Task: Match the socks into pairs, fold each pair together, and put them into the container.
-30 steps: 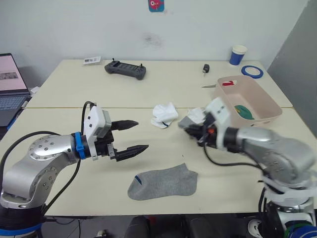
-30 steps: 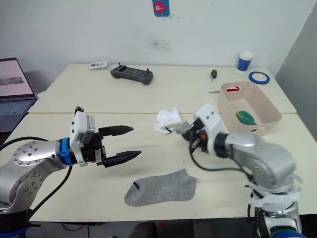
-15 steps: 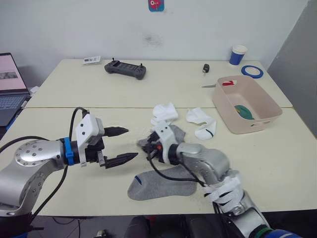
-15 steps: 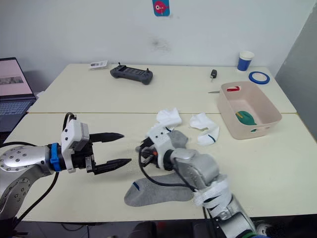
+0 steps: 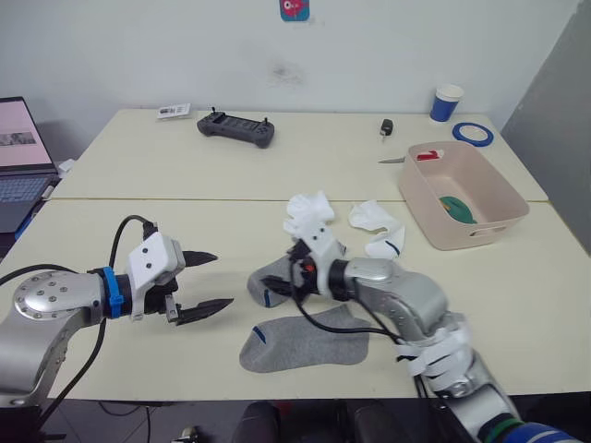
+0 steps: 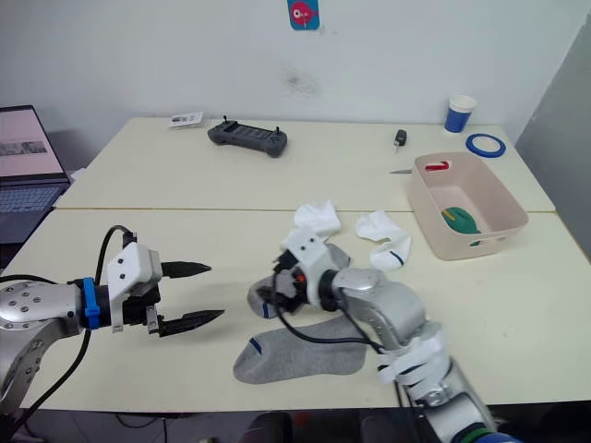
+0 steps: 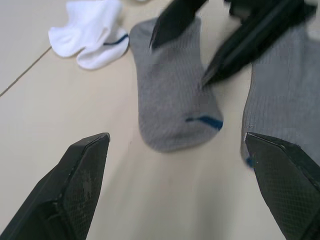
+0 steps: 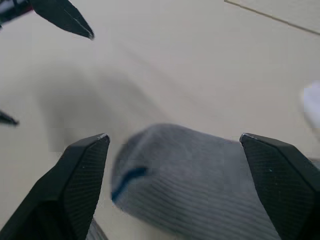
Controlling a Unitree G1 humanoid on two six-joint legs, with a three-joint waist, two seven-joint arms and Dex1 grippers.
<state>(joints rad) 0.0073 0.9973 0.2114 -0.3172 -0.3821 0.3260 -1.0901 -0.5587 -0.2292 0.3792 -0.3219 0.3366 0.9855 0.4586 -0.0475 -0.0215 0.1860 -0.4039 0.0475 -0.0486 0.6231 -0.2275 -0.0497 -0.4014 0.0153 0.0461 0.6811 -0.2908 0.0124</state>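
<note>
left gripper hovers over the near left of the table, fingers spread wide, grasping nothing. right gripper is just over a grey sock lying flat mid-table, fingers parted, released. a second grey sock lies just nearer. two white socks sit farther back, apart. the pink container stands at far right, a green sock inside.

White wall, two cream tables pushed together, grey panel right.
</note>
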